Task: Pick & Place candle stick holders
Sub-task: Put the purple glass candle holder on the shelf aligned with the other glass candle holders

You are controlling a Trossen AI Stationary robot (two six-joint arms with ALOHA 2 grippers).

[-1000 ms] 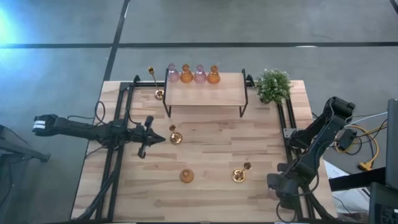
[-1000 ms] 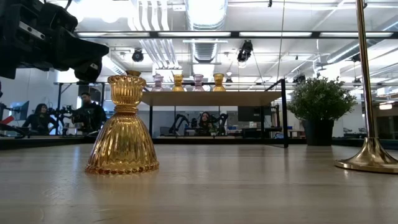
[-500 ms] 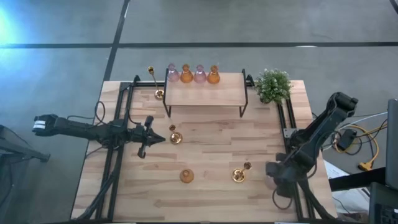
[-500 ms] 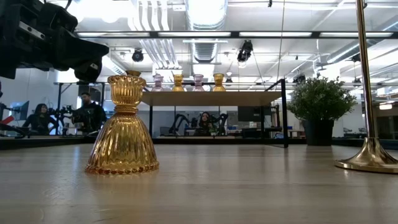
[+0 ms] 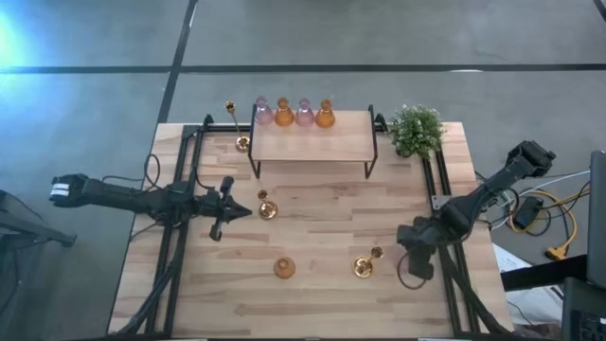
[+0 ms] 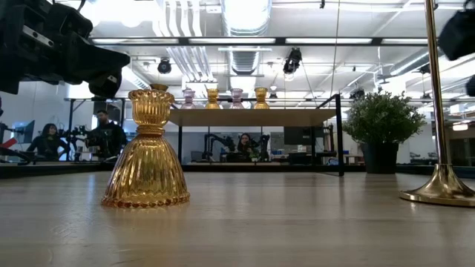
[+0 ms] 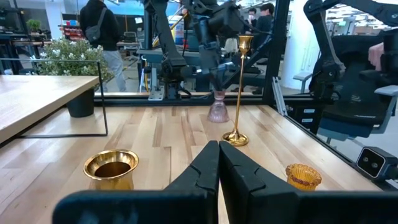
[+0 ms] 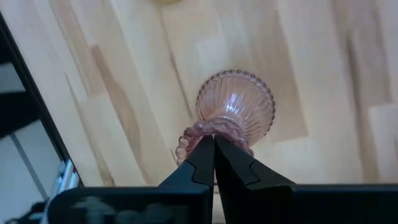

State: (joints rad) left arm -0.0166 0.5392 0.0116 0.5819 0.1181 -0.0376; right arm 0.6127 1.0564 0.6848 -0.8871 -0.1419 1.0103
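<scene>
A pink bell-shaped glass holder [image 8: 236, 102] hangs under my right gripper [image 8: 210, 140], which is shut on it near the table's right edge [image 5: 412, 258]. It also shows in the left wrist view [image 7: 219, 109]. An amber glass holder [image 5: 284, 268] and a gold candlestick [image 5: 365, 263] stand on their bases near the front. Another gold candlestick [image 5: 266, 206] stands just right of my shut, empty left gripper [image 5: 227, 210]. A third [image 5: 237, 128] stands left of the shelf. Two pink and two amber holders [image 5: 294, 113] stand in a row on the shelf. My right gripper pinches the pink holder's narrow top cup [image 8: 194, 132] between its two fingers. The fingers come from above, pointing down. The bell-shaped base [image 8: 239, 99] hangs below, close over the tabletop. Whether it still touches the wood, I cannot tell.
A wooden shelf on black legs [image 5: 312, 142] stands at the far middle, and a green potted plant [image 5: 415, 129] stands to its right. Black frame rails [image 5: 180, 237] run along both table sides. People show in the room beyond the table [image 6: 104, 133].
My right gripper has gone toward the table's far edge and a little left, carrying the pink holder closer to the nearby gold candlestick. The right arm now shows in the upper right corner of the low view.
</scene>
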